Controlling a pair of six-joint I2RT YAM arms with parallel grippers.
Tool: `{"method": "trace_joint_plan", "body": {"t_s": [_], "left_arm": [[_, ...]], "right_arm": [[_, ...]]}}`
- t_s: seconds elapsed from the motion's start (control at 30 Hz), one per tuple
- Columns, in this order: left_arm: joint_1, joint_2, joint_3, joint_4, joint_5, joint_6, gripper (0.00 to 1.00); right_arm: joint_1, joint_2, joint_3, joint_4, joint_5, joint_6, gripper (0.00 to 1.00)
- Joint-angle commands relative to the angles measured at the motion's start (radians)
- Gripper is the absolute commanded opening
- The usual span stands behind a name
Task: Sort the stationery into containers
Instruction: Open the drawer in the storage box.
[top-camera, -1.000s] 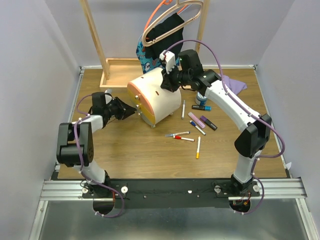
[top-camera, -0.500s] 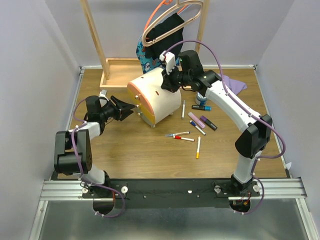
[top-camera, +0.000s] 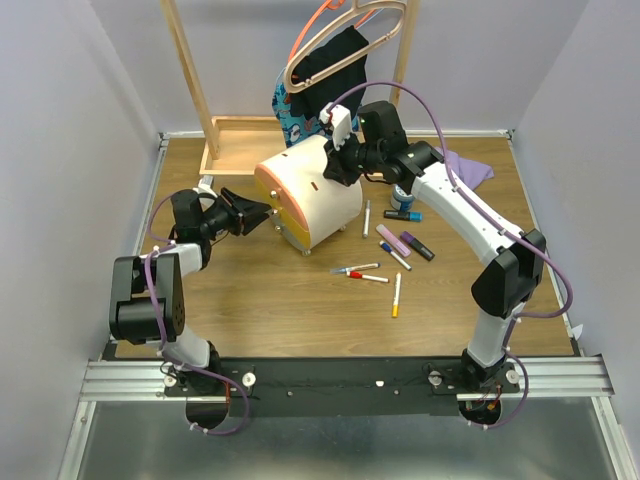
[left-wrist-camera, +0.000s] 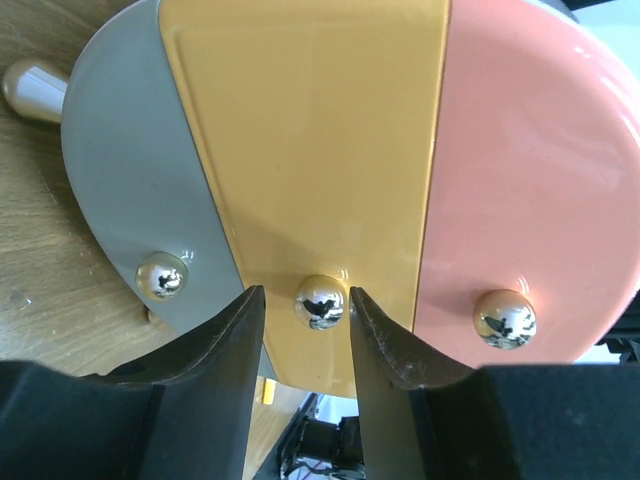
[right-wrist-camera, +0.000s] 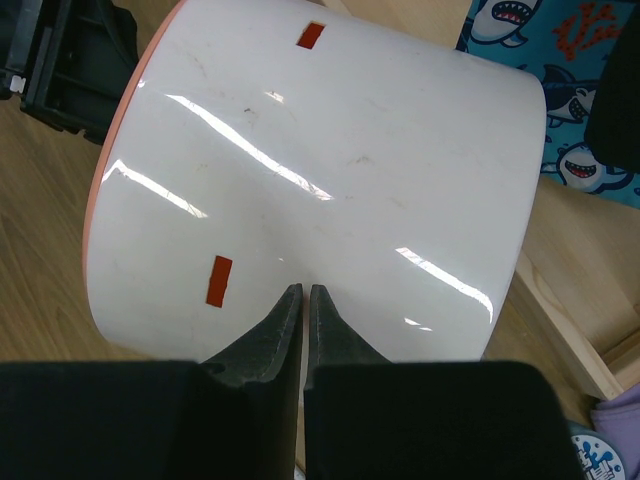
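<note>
Two jaws of the left gripper (left-wrist-camera: 322, 305) stand parted around the middle knob (left-wrist-camera: 321, 302) of the yellow drawer (left-wrist-camera: 310, 140), not clamped, evidently poised to pull. The right gripper (right-wrist-camera: 304, 300), pinched closed, presses the cream chest (right-wrist-camera: 330, 170) at its 1 o'clock, likely bracing it. Loose pens (top-camera: 385, 255) lie on the tabletop (top-camera: 280, 310) at the chest's 4 o'clock.

Wood-grain table top (top-camera: 300, 310), boxed in by pale lilac walls: left (top-camera: 60, 150), far (top-camera: 240, 60), right (top-camera: 590, 150). Light-wood rack (top-camera: 190, 75) at the far edge, left of centre, its base frame (top-camera: 225, 163) on the table. Hangers (top-camera: 292, 72) carry a black garment (top-camera: 335, 55) and blue shark-print cloth (top-camera: 290, 105). Purple cloth (top-camera: 470, 167) far right. Aluminium rail (top-camera: 120, 378) along the near edge, grey metal sheet (top-camera: 330, 450) below. Light even, soft.
</note>
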Motion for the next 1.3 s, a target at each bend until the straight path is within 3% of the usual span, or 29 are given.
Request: {"method": "trace_joint_plan", "body": {"t_s": [0.0,0.6,0.77,0.93,1.27], "left_arm": [[-0.014,0.021,0.011,0.038,0.033,-0.013,0.47],[-0.045,0.033,0.008,0.055,0.028,-0.034,0.42],[-0.045,0.038,0.004,0.064,0.028,-0.042,0.36],[-0.034,0.022,-0.013,0.081,0.045,-0.055,0.29],[0.038,-0.048,-0.084,0.056,0.066,-0.042,0.27]], "right_arm": [[0.008,0.019,-0.011,-0.057,0.034,-0.016,0.14],[0.011,0.036,0.001,-0.055,0.039,-0.016,0.13],[0.014,0.038,-0.004,-0.055,0.04,-0.017,0.13],[0.016,0.038,-0.005,-0.054,0.049,-0.022,0.13],[0.014,0.042,-0.019,-0.057,0.06,-0.034,0.13]]}}
